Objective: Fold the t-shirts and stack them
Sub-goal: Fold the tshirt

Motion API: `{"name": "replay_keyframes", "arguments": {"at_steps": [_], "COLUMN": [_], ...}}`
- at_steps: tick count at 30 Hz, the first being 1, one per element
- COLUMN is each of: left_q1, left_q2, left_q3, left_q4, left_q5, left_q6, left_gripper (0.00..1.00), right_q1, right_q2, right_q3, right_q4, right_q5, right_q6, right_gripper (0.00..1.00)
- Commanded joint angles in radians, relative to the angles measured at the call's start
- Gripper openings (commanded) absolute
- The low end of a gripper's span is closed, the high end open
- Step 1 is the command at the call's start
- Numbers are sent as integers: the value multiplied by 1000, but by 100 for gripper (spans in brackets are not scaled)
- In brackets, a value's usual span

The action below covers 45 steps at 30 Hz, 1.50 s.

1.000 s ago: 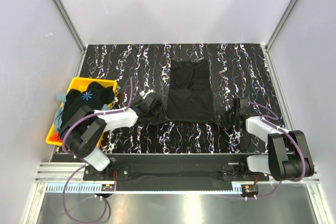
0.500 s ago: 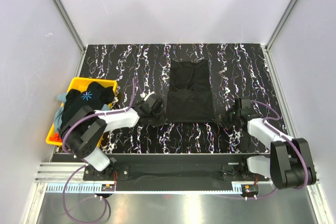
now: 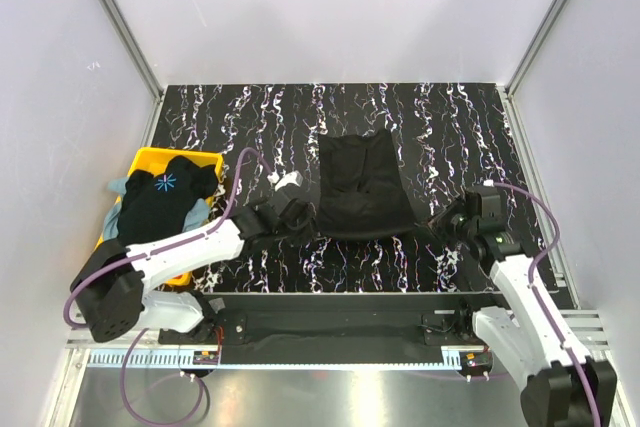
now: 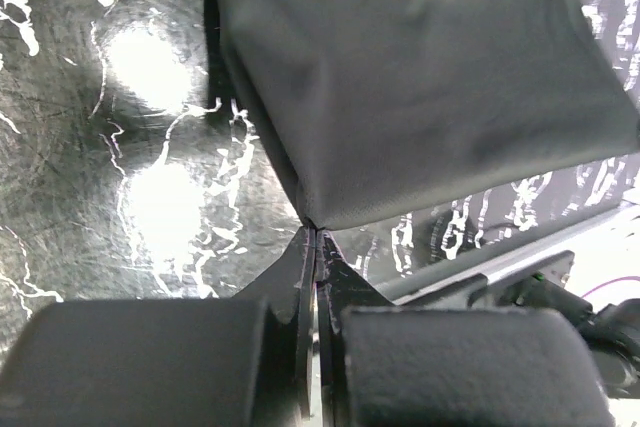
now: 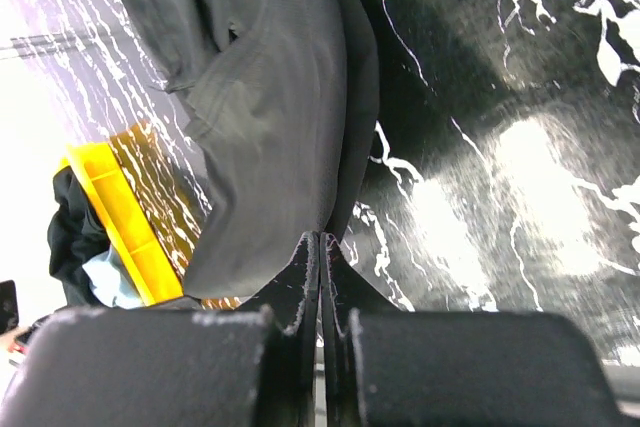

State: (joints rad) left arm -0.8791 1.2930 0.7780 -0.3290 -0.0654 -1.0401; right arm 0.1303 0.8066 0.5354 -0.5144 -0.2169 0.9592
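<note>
- at the centre of the overhead frame, the black t-shirt (image 3: pixel 360 187) lies on the marbled table (image 3: pixel 230 117), long axis running up the frame, its lower hem raised off the surface.
- left gripper (image 4: pixel 315 244): clenched on the lower-left corner of the hem. a second ago its jaws stood apart beside that corner; they have since closed on the cloth.
- right gripper (image 5: pixel 322 245): clenched on the lower-right corner of the same hem, as it was a second ago.
- change: both grippers have stayed at about the same height in the frame, and the hem now hangs stretched between the two grips. the shirt looks shorter in the frame and wider at its lower edge than before.
- meaning: both corners are secured, so the fold appears to have begun. the likely step is carrying the hem toward the upper end of the shirt. no folded stack is visible yet.
- surroundings: a yellow bin (image 3: pixel 150 157) sits at the left edge of the frame, well apart from the spread shirt. it holds a heap of more shirts, with a black one with a starburst print (image 3: pixel 165 187) on top and grey-blue cloth (image 3: pixel 115 190) spilling over the left wall.
- obstructions: none between the hem and the upper end of the shirt. the left arm's cable arcs near the bin.
</note>
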Motion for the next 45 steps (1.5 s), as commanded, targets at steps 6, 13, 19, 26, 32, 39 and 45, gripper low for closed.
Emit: {"name": "replay_keyframes", "arguments": {"at_steps": [6,13,19,26,32,39,45], "left_q1": [2,117,252,368,428,492,557], "left_q2": [-15,109,248,454,675,937,1104], "left_q3": [110,282,476,754,988,1225,1374], "left_q4": [-70,-84,-102,-116,-85,-32,91], "left_q5": [-93,-28,54,154,262,309,340], "left_q6": [41,149,221,270,319,321,310], "left_gripper": [0,0,0,0,0,0,0], "right_q1": [8,8,-3,-47,-90,-115,-118], "right_q2": [-31,230,482,759,1000,1272,1542], "right_q3": [98,337,561,813,1031,1318,1588], "right_q4": [-75,2,70,102,105,111,112], "right_q5": [94,108,19,-53,-160,-292,-361], "right_q6": [-88,-188,-252,-307,-352,-364,-373], "right_gripper": [0,0,0,0,0,3,6]}}
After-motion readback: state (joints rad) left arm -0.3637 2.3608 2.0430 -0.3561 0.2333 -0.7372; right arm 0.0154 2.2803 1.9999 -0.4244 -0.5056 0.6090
